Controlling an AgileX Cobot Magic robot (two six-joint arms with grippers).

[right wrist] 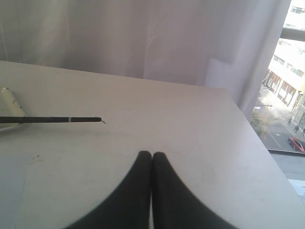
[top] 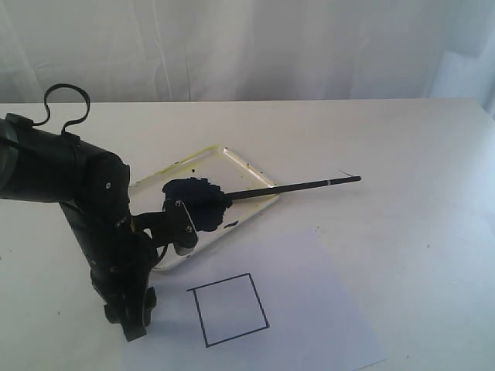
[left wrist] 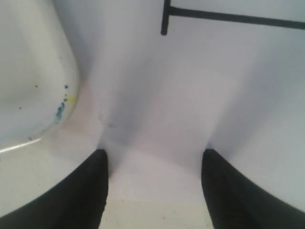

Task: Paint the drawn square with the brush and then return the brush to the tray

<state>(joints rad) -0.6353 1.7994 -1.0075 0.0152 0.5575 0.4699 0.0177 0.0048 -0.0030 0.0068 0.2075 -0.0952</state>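
Brush (top: pixel 294 188) across tray (top: pixel 247 166) rim | left pincer (left wrist: pixel 153 152) wide, empty | right pincer (right wrist: pixel 151 153) closed, empty

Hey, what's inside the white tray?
The shallow white rectangular tray holds a dark blue-black paint blob with the tip of the long thin black brush lying in it, handle sticking out over the rim. The black robot arm covers the tray's near corner.

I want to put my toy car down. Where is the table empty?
The biggest bare patch of table is right of the brush handle, out to the edge. Another strip lies behind the tray, toward the curtain. It is crowded around the tray, the drawn square and the left end effector.
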